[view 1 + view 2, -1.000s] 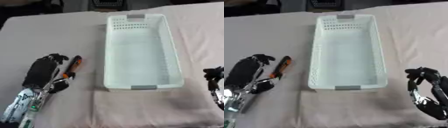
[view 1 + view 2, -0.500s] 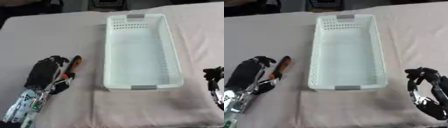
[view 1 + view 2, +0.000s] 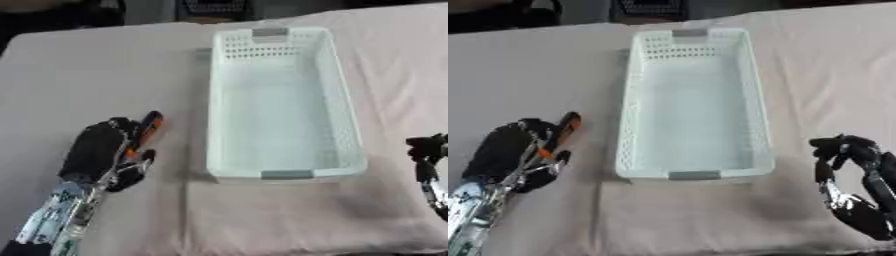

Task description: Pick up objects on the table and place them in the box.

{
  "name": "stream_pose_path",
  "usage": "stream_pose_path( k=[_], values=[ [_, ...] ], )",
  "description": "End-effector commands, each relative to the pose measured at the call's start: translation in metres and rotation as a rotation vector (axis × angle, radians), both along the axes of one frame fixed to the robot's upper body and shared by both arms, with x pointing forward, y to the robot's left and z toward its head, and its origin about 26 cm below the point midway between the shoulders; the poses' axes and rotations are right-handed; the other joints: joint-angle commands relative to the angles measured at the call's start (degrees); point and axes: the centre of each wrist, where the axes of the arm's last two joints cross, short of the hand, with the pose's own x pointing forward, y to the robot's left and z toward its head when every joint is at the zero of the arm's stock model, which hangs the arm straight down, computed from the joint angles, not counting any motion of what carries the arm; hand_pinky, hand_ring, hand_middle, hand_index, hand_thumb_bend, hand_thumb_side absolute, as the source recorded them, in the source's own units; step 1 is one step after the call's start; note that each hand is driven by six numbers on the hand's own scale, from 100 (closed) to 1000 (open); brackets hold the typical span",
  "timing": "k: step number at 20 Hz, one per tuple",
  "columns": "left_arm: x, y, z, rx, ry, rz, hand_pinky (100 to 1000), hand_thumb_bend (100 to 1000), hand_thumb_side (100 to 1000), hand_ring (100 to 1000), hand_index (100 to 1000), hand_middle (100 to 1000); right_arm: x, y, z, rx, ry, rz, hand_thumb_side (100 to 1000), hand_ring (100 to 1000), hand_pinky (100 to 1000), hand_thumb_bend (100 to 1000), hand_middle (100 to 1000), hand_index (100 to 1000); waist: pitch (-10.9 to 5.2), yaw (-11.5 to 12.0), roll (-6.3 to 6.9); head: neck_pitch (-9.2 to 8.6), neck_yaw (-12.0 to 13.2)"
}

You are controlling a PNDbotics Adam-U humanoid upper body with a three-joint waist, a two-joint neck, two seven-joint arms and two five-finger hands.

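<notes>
Pale cloth (image 3: 105, 70) covered the table, and on it my left hand (image 3: 94, 152) lay at the near left with its fingers curled round an orange-and-black tool (image 3: 144, 131), just left of the box. My right hand (image 3: 852, 165) rested at the near right, fingers bent and holding nothing. I noted the white perforated box (image 3: 346, 105) standing between them with nothing inside.

I see a pale mint-white box (image 3: 278, 105) with a perforated dot pattern along its walls and grey handle tabs. The bench (image 3: 96, 75) is covered in plain pinkish-beige cloth. My left hand (image 3: 98, 152) is black with silver parts, beside an orange-and-black tool (image 3: 147, 128). My right hand (image 3: 857, 172) is black.
</notes>
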Motion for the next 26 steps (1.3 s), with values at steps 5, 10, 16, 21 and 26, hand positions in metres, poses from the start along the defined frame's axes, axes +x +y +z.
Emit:
stream_pose_path(
  k=[5,10,16,21,26],
  values=[
    [0.002,0.000,0.001,0.032,-0.017,-0.004,541,446,252,520,726,509,-0.001,0.002,0.006,-0.002,-0.020,0.010,780,549,427,100,575,786,-0.57,-0.05,-0.11,0.02,0.54],
    [0.003,0.000,-0.001,0.037,-0.018,0.004,536,439,244,515,724,506,-0.001,0.002,0.006,-0.002,-0.020,0.012,781,549,427,100,575,786,-0.55,-0.05,-0.12,0.02,0.51],
    [0.002,0.001,0.008,0.017,-0.057,0.022,527,421,219,504,724,503,-0.001,0.002,0.006,-0.002,-0.020,0.011,781,549,427,100,575,787,-0.59,0.04,-0.15,0.02,0.54],
    [-0.002,0.002,0.023,-0.013,-0.106,0.034,520,414,198,498,724,498,-0.001,0.002,0.006,-0.002,-0.019,0.011,780,549,428,100,575,787,-0.67,0.12,-0.16,0.02,0.50],
    [-0.003,0.002,0.026,-0.027,-0.105,0.041,523,415,208,500,724,500,-0.001,0.002,0.006,-0.002,-0.019,0.011,777,549,428,100,575,787,-0.65,0.14,-0.18,0.02,0.44]
  ],
)
